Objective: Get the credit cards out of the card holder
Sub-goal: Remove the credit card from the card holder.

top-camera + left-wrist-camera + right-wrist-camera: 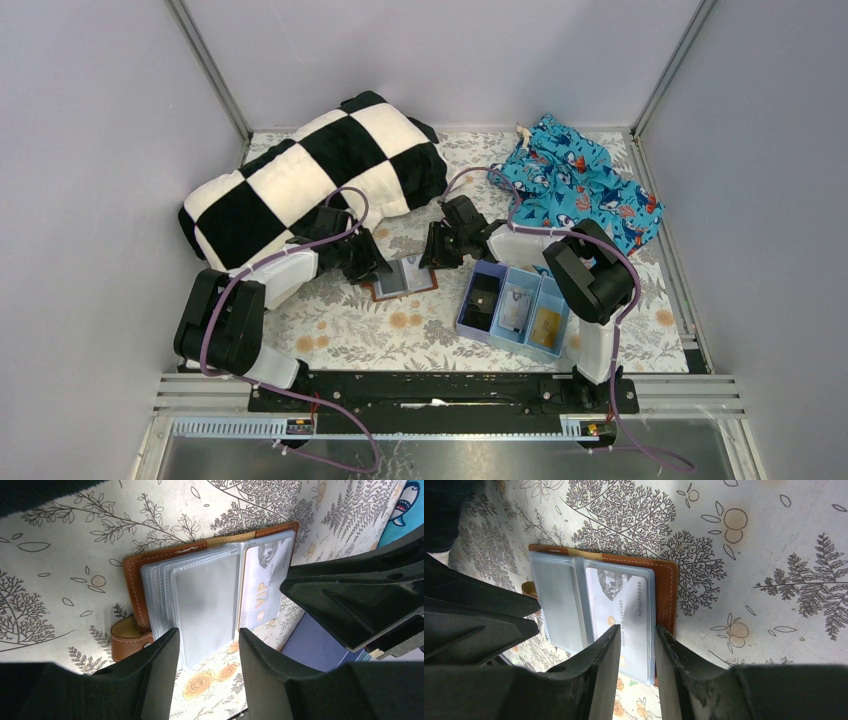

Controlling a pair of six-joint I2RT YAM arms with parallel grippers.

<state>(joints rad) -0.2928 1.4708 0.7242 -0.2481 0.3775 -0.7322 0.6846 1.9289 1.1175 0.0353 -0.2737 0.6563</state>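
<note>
The brown leather card holder [405, 279] lies open on the floral cloth, its clear sleeves fanned out. A pale card marked VIP [265, 587] sits in the right-hand sleeve and also shows in the right wrist view [624, 605]. My left gripper [207, 645] is open, with its fingers either side of the near edge of the left sleeves [205, 605]. My right gripper [634, 637] is open with a narrow gap, just above the near edge of the carded sleeve. An orange-gold card [546, 325] and a pale card [515, 308] lie in the blue tray [463, 322].
The light blue three-compartment tray stands right of the holder, with a black blocky item [483, 300] in its left compartment. A black-and-white checked pillow [310, 180] lies at the back left and a blue patterned cloth [580, 185] at the back right. The two grippers are close together over the holder.
</note>
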